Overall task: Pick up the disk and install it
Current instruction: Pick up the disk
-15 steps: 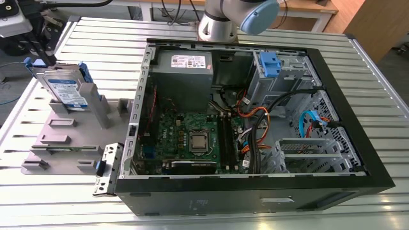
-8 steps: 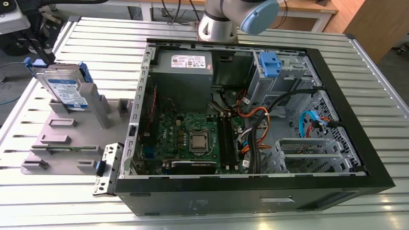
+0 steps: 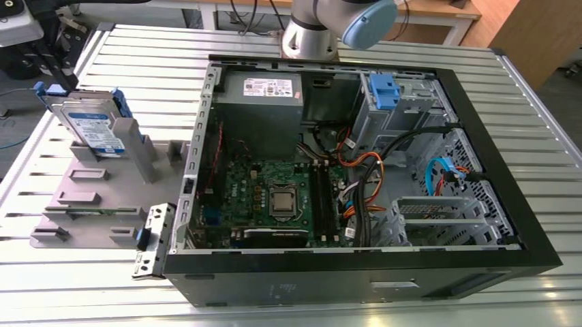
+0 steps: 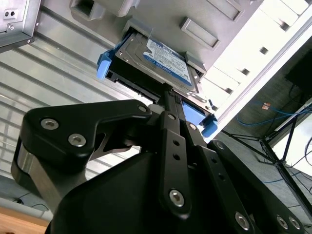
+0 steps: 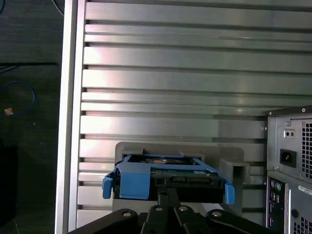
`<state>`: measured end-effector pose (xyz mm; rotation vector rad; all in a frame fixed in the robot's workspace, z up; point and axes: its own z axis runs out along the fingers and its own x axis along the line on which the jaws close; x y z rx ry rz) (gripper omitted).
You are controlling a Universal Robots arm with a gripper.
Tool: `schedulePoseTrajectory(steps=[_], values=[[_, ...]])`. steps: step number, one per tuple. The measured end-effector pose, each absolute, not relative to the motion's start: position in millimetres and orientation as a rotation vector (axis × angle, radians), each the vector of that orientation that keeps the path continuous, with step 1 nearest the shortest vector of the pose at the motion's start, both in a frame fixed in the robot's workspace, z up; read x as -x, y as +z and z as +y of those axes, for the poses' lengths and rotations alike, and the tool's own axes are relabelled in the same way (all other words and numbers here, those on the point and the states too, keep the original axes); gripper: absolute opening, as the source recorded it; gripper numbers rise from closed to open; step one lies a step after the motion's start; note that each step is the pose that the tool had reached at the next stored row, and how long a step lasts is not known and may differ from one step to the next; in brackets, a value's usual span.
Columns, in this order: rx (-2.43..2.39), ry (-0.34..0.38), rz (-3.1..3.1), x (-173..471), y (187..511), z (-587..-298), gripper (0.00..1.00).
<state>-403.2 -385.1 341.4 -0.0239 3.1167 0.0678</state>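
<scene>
The disk (image 3: 95,129) is a silver drive with a white-and-blue label in a blue carrier frame. It stands on edge in a slot of the grey holder (image 3: 86,197) at the exterior view's left, beside the open computer case (image 3: 364,266). My gripper (image 3: 56,76) hangs just above the disk's upper edge at about its middle. In both wrist views the gripper (image 4: 170,95) (image 5: 165,191) reaches the middle of the disk's (image 4: 165,61) (image 5: 165,171) near edge, right at the frame.
The case holds a motherboard (image 3: 272,197), a power supply (image 3: 264,92), cables and a drive bay with a blue bracket (image 3: 384,92) at the back. The ribbed metal table (image 5: 170,63) ends in a drop to the floor close to the holder.
</scene>
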Motion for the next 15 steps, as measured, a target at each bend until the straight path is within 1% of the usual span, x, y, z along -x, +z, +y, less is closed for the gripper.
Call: schedulePoseTrajectory(steps=[15], values=[[0.434, 0.072, 3.092, 403.2, 340.7, -385.1, 0.11]])
